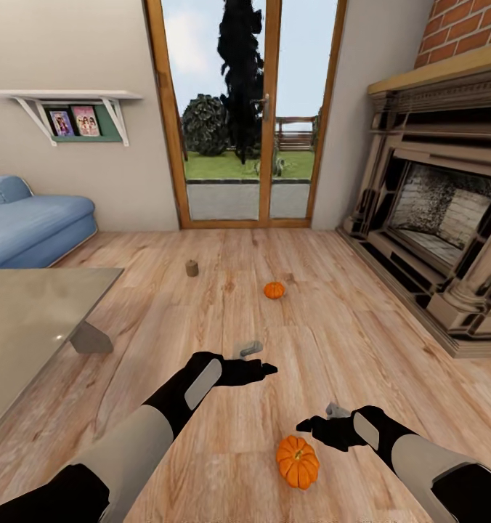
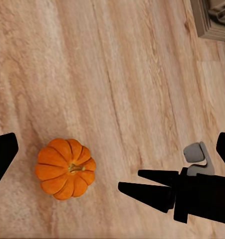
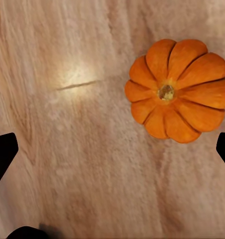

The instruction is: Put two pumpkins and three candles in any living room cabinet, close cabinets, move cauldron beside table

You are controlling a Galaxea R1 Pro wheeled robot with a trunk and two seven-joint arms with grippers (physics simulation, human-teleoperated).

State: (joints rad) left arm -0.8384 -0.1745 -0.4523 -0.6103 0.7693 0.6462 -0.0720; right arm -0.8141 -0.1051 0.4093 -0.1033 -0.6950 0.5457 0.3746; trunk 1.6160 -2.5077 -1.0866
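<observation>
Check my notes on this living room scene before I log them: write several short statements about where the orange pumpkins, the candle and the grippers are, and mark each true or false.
1. Two ribbed orange pumpkins lie on the light wooden plank floor: the near pumpkin and the far pumpkin. True.
2. The right gripper is shut on the near pumpkin. False: it hangs open above the floor, and the pumpkin lies free.
3. A stubby beige candle stands on the floor beyond the far pumpkin. True.
4. The left gripper holds the candle. False: it is open and holds nothing.
</observation>
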